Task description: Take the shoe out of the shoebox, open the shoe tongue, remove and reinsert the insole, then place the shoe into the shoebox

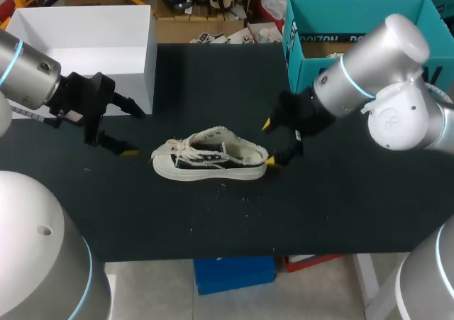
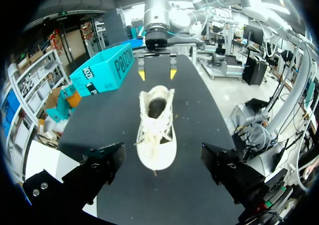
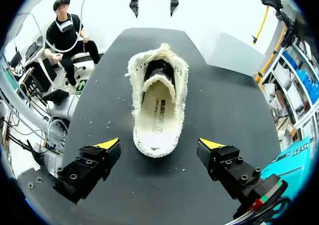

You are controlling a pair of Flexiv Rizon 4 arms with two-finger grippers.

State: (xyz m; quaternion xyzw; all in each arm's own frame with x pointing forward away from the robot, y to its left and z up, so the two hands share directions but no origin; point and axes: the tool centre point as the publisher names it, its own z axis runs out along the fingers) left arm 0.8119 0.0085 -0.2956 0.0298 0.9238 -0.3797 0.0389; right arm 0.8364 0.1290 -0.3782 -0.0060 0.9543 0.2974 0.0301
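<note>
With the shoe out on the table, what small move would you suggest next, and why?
Probably ease the right hand forward around the heel of the shoe: it sits open just behind it, the left hand open off the toe, the insole seated inside.

Frayed cream canvas shoe [image 1: 210,158], smooth rubbery sole [image 1: 206,174], matt black table [image 1: 340,213], glossy right arm [image 1: 383,57], white box [image 1: 92,40] probably cardboard

Bright overhead light, faint shadow under the shoe [image 1: 211,158], white glare beyond the table's [image 3: 224,110] far end.
</note>
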